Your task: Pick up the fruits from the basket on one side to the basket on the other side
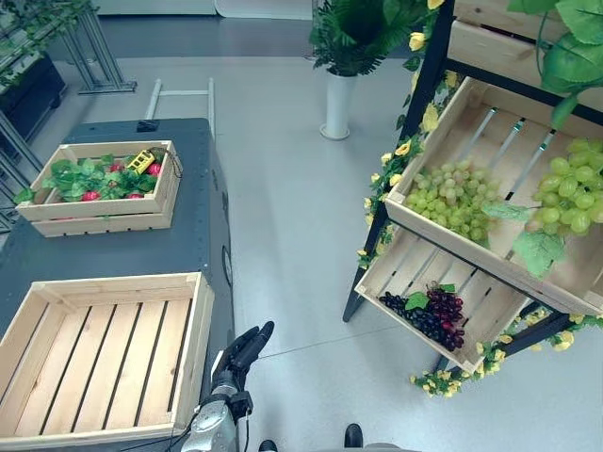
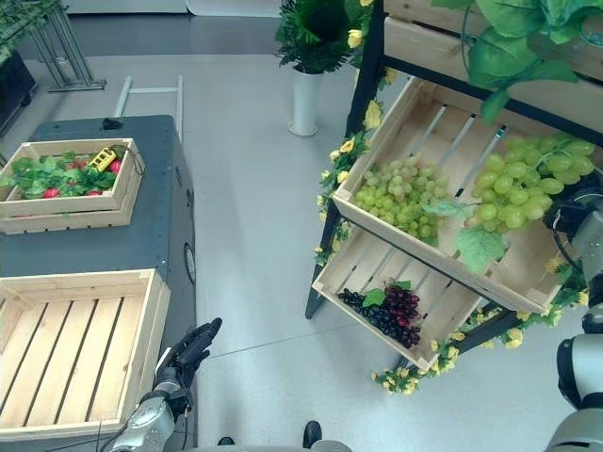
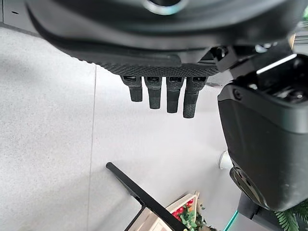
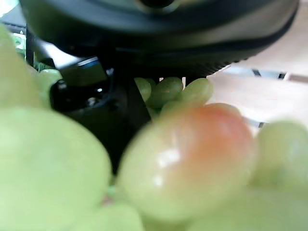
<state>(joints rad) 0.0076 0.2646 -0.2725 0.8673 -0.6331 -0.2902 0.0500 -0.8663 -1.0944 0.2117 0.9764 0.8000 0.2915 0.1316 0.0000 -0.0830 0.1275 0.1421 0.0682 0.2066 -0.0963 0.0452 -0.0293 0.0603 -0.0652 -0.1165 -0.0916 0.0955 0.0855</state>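
L hand (image 1: pixel 247 350) low, fingers straight; R hand (image 4: pixel 86 91) — fingers hidden.

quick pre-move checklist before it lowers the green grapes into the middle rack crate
1. Right hand is at the green grapes held over the middle rack crate: ok, grapes press close in the right wrist view.
2. Grip closed on the bunch: cannot tell, fingers hidden among the grapes.
3. Middle rack crate has room to receive fruit: ok.
4. Left hand is out of the way: ok, open, beside the table edge.
5. Other green bunch and dark grapes lie apart from the target: ok.
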